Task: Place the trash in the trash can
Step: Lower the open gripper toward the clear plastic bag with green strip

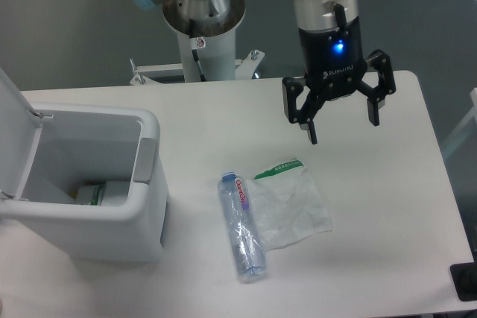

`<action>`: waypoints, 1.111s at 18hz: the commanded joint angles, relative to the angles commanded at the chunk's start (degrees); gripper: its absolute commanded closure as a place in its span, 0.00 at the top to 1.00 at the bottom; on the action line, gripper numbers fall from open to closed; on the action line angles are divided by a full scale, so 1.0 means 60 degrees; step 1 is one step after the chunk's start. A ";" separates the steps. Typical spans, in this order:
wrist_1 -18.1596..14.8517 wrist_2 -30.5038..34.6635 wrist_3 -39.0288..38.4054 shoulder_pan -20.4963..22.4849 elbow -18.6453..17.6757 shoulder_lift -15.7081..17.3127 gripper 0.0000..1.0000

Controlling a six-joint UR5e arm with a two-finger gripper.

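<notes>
- White table (pixel 387 206); both pieces of trash lie flat on it, side by side, near the centre.
- Bottle (pixel 241 226): clear, on its side, label end toward the far edge, so it could roll if nudged.
- Bag (pixel 292 206): clear, crumpled, green strip at its far edge; its left edge touches or slips under the bottle, cannot tell which.
- Gripper (pixel 340 126): fingers spread wide, nothing held, pointing down above the table just beyond the bag. Judged: poised for a top-down pick.
- Trash can (pixel 149 184): left of the bottle, lid hinged up and back, so the mouth is free for a drop. Something pale already sits inside.
- Neither piece is binned yet.
</notes>
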 joint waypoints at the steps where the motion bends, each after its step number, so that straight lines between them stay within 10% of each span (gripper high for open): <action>1: -0.0029 0.0044 0.0000 0.0000 0.0000 -0.0029 1.00; 20: 0.0146 0.0659 0.1169 -0.0206 -0.0834 -0.1756 1.00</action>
